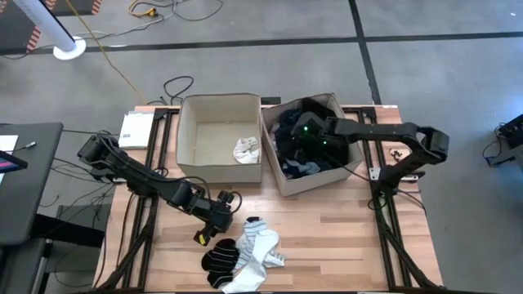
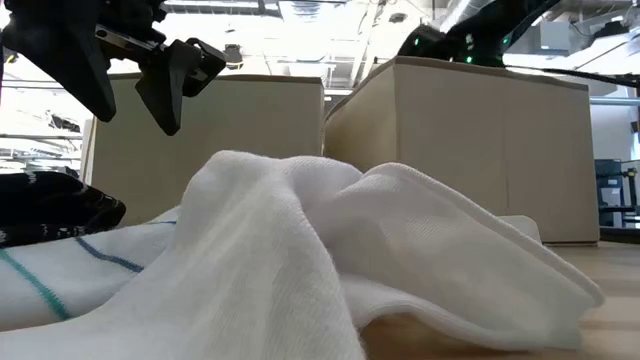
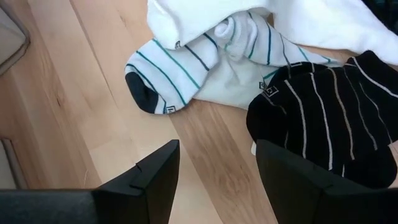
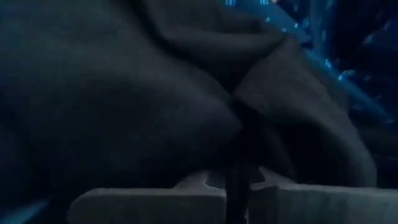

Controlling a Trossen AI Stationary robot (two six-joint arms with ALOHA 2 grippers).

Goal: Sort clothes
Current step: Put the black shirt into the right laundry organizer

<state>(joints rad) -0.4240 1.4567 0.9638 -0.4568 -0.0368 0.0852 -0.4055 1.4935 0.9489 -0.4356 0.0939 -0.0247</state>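
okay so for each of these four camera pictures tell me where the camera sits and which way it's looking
High view: above the table, straight down; both arms, two bins, sock pile.
Low view: table height, level across; white sock close, left end effector above.
Left wrist view: on left arm, down at black striped sock; own open fingers.
Right wrist view: on right arm, inside the dark clothes; right end effector shut.
Shared: high and left wrist views both show the socks.

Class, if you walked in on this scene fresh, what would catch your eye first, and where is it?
Probably the pile of striped socks at the table's near edge, with the open left gripper just beside it. Next, the right gripper, shut, deep in the right bin of dark clothes.
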